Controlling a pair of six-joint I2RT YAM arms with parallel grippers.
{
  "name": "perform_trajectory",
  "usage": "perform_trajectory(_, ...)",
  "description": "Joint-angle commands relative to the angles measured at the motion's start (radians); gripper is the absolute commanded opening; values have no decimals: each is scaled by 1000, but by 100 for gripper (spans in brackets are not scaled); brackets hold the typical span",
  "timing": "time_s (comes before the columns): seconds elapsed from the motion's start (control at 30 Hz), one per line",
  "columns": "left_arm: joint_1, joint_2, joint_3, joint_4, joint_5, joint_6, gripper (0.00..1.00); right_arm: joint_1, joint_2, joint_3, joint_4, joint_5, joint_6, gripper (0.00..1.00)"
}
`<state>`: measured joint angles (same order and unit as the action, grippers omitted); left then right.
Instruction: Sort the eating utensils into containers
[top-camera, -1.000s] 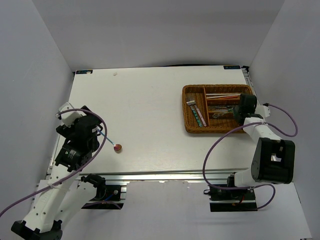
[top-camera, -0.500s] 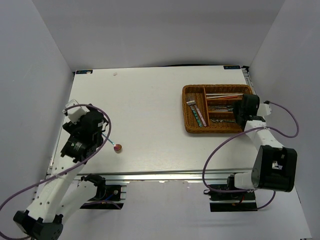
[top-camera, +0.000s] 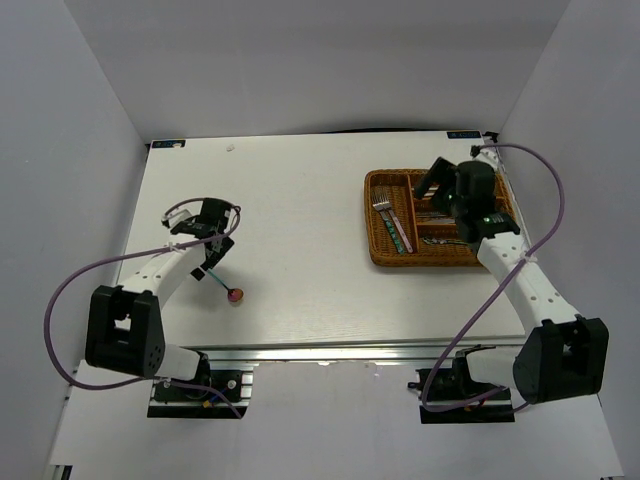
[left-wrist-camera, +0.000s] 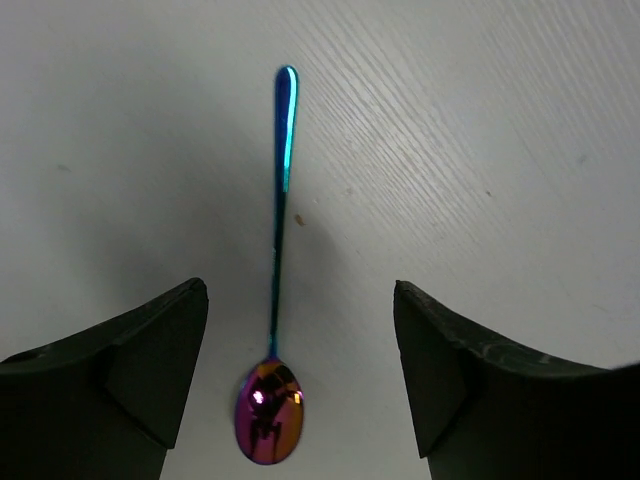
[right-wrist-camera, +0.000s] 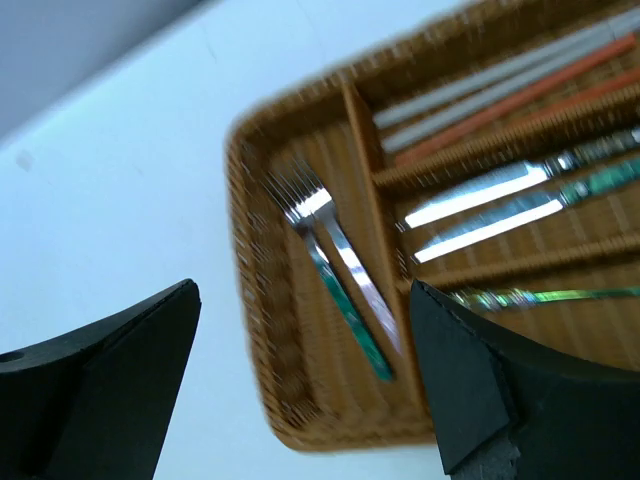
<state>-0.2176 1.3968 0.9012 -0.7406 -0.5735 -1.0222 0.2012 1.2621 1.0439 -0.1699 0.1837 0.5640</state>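
A small spoon (left-wrist-camera: 273, 330) with a blue handle and a red-purple bowl (top-camera: 236, 294) lies flat on the white table. My left gripper (left-wrist-camera: 300, 380) hovers over it, open, with the bowl between the fingers (left-wrist-camera: 150, 370) and nearer the left one; nothing is held. In the top view this gripper (top-camera: 214, 252) sits just behind the spoon. The brown wicker tray (top-camera: 420, 262) holds forks (right-wrist-camera: 335, 250) in its crosswise section, knives (right-wrist-camera: 480, 210), chopsticks (right-wrist-camera: 500, 90) and a shiny spoon (right-wrist-camera: 520, 296) in its slots. My right gripper (right-wrist-camera: 305, 380) hangs open above the tray (right-wrist-camera: 260, 300), empty.
The tray stands at the back right of the table, close to the right wall. White walls enclose the table on three sides. A purple cable (top-camera: 90, 275) loops from the left arm over the table's left part.
The left arm swung out from the table's left edge to above the spoon. The right gripper opened, rose and moved back over the tray.
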Motion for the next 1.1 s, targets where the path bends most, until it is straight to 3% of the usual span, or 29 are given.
perform_trajectory(0.0, 3, 16, 15, 78, 173, -68, 83, -5, -38, -90, -57, -67, -125, 89)
perform_trajectory(0.17, 3, 42, -24, 54, 193, -91, 73, -5, -61, -143, -56, -124, -147, 89)
perform_trajectory(0.57, 7, 86, -93, 78, 184, -111, 70, -5, -61, -160, -16, -214, -144, 89)
perform_trajectory(0.7, 12, 146, -120, 110, 227, -105, 50, -5, -70, -160, -16, -216, -144, 89)
perform_trajectory(0.87, 14, 153, -150, 102, 215, -111, 48, -5, -76, -153, -10, -217, -135, 89)
perform_trajectory(1.07, 14, 137, -232, 153, 274, -121, 23, -5, -64, -145, 18, -277, -122, 89)
